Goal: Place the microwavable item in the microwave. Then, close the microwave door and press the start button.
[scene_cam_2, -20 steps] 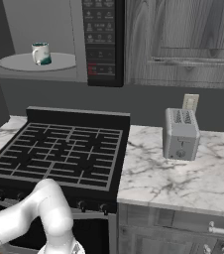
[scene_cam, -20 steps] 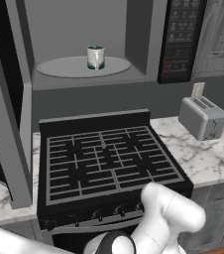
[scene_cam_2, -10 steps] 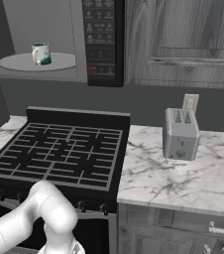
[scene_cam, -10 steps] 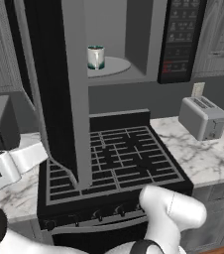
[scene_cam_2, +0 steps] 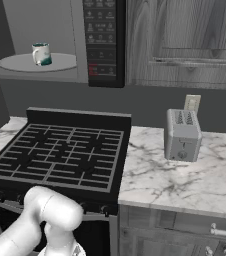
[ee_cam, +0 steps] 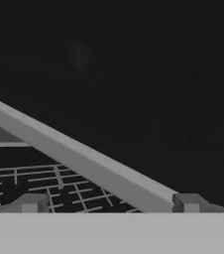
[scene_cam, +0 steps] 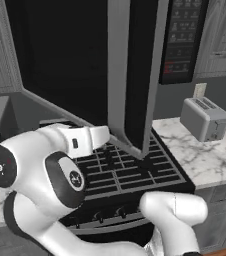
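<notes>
**Operator:** Where is the mug located?

**Technician:** The mug (scene_cam_2: pixel 41 53) is seen in the right base view, standing upright on the round turntable plate (scene_cam_2: pixel 20 63) inside the microwave (scene_cam_2: pixel 45 45) cavity. The black keypad panel (scene_cam_2: pixel 102 40) is mounted just to its right.

**Operator:** What is the condition of the microwave door?

**Technician:** The microwave door (scene_cam: pixel 85 65) is shown partly swung, its dark glass panel and grey frame hanging over the stove (scene_cam: pixel 120 170) in the left base view. In the hand view, the lower grey frame edge of the door is seen as a diagonal band above the stove grates.

**Operator:** And the end effector?

**Technician:** The gripper (ee_cam: pixel 109 203) is held with its fingertips (ee_cam: pixel 30 203) spread wide apart; nothing is gripped between them. It is positioned close to the door's lower edge; contact cannot be determined.

**Operator:** Other items?

**Technician:** A grey toaster (scene_cam_2: pixel 183 135) is placed on the marble counter (scene_cam_2: pixel 185 175), well apart from the stove.
</notes>
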Tool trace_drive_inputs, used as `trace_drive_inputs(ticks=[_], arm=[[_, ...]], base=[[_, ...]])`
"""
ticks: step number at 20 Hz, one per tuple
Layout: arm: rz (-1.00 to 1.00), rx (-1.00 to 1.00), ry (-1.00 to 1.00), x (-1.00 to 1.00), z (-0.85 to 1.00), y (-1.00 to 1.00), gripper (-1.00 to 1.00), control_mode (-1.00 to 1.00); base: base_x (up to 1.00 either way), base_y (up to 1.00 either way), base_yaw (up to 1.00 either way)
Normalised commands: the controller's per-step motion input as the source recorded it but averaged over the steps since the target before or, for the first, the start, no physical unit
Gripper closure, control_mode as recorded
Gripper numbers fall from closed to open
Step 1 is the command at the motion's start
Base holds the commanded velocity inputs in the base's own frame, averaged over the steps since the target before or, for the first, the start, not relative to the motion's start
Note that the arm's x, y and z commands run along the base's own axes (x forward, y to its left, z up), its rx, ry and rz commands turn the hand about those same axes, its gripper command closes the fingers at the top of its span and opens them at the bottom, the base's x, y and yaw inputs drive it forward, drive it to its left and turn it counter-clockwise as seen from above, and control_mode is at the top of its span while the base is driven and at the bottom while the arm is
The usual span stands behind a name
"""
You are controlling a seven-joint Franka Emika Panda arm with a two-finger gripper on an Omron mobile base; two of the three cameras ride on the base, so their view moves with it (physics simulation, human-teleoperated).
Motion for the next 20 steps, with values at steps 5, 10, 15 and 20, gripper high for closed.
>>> trace_drive_inputs(ticks=[5,10,15,20], arm=[[0.25,0.20,0.00,0.04,0.00,-0.99,-1.00,-1.00],[0.24,0.08,0.00,0.19,0.00,-0.71,-1.00,-1.00],[0.22,0.00,0.01,0.46,0.00,-0.29,-1.00,-1.00],[0.21,0.00,0.01,0.72,0.01,-0.03,-1.00,-1.00]], base=[[0.00,0.00,0.00],[0.00,0.00,0.00],[0.00,0.00,0.00],[0.00,0.00,0.00]])
